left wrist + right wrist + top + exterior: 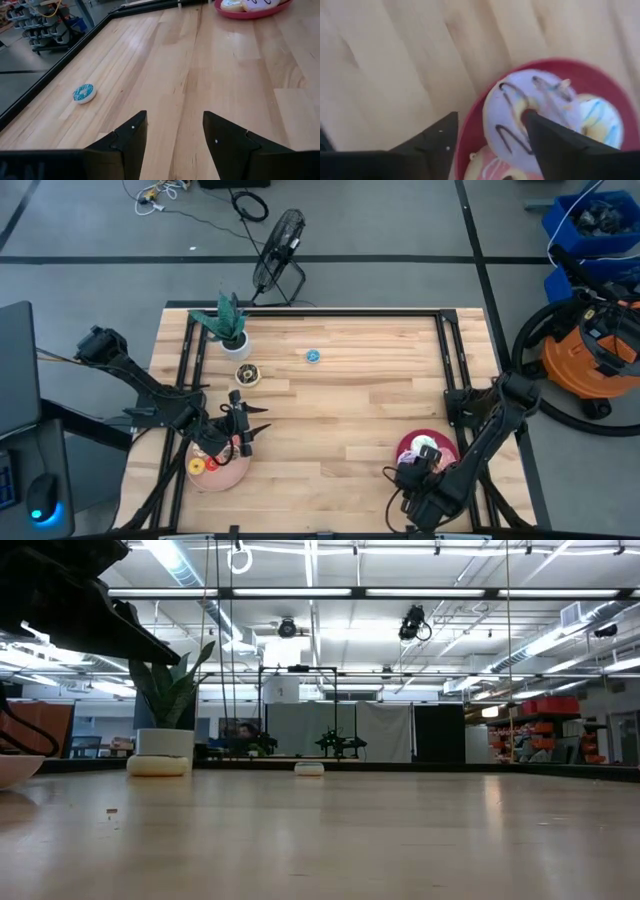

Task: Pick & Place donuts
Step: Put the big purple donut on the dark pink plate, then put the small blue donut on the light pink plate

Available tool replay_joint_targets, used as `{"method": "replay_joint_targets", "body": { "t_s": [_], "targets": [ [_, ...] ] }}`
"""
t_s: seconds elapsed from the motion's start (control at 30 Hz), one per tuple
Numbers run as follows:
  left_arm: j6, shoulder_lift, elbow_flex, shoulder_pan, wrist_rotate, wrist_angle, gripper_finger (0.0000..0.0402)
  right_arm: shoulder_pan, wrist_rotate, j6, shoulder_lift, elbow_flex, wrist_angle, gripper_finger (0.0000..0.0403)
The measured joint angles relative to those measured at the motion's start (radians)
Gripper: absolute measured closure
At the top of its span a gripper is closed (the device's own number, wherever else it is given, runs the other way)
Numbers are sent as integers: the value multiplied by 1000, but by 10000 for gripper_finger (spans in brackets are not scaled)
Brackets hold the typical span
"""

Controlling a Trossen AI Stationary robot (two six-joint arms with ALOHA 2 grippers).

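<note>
Now right pincer straddles donut.

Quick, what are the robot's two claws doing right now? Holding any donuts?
Left gripper: open, holding nothing, above the bare wooden table.
Right gripper: open, holding nothing, hovering over the purple donut on the crimson plate.

Plant rear left w/ donut beside; plates front left & right.
</note>
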Motion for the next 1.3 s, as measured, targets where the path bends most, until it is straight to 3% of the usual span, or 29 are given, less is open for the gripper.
{"method": "replay_joint_targets", "body": {
  "t_s": [0.17,0.33,0.43,0.57,0.77,1.0,1.13,1.3],
  "targets": [
    [1,0,0,0,0,3,203,-2,160,-30,-90,11,-26,132],
    [1,0,0,0,0,3,203,-30,367,-164,-143,10,-18,135],
    [9,0,0,0,0,3,203,-85,401,-281,-156,-31,49,141],
    [25,0,0,14,-1,2,203,-195,338,-504,-157,-164,305,147],
    [57,2,-2,73,-1,0,203,-412,177,-940,-157,-421,922,148],
    [137,2,-2,198,-1,0,203,-766,-32,-1340,-141,-606,1574,157],
    [161,2,-2,282,-1,-3,203,-946,-86,-1455,-95,-610,1730,158],
    [185,2,-2,373,-1,-5,203,-1108,-199,-1531,-31,-528,1730,152]
  ]
}}
